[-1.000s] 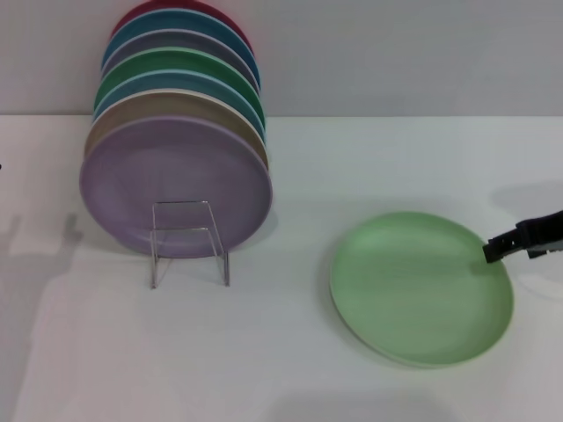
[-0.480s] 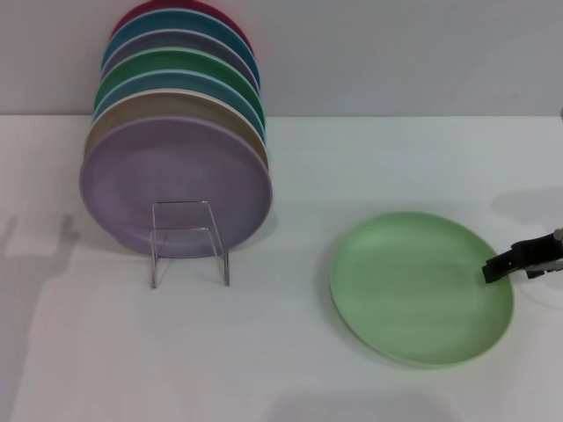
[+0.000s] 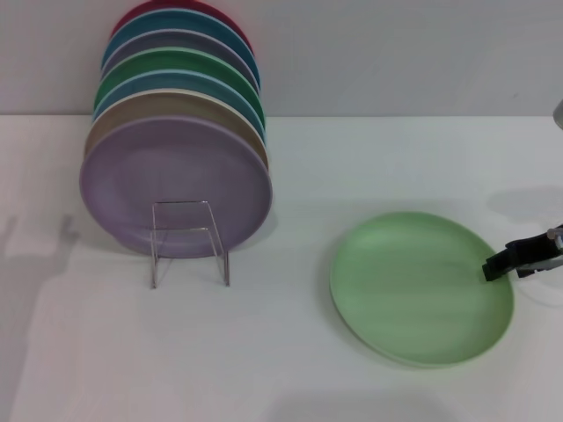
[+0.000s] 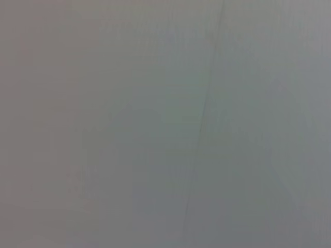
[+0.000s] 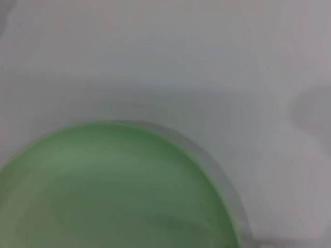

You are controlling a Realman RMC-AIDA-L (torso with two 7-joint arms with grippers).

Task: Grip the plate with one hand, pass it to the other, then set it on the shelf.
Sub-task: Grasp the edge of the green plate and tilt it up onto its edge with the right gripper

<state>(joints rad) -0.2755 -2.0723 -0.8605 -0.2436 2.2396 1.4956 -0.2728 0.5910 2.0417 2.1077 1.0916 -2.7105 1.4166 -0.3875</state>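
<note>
The light pastel-green plate (image 3: pixel 420 287) lies flat on the white table at the right front. It also fills the lower left of the right wrist view (image 5: pixel 108 191). My right gripper (image 3: pixel 496 265) reaches in from the right edge, with its black tip at the plate's right rim, low over it. The shelf (image 3: pixel 189 243), a small clear wire stand with a squarish front loop, stands at the left front of the table. My left gripper is out of view; the left wrist view shows only a blank grey surface.
A row of several upright plates stands behind the shelf, with a lilac plate (image 3: pixel 176 180) at the front, then tan, blue, darker green (image 3: pixel 185 63) and others, up to the grey back wall. White table (image 3: pixel 290 369) lies between the shelf and the green plate.
My right gripper has moved a little lower at the plate's right rim. The plate and the shelf have not moved.
</note>
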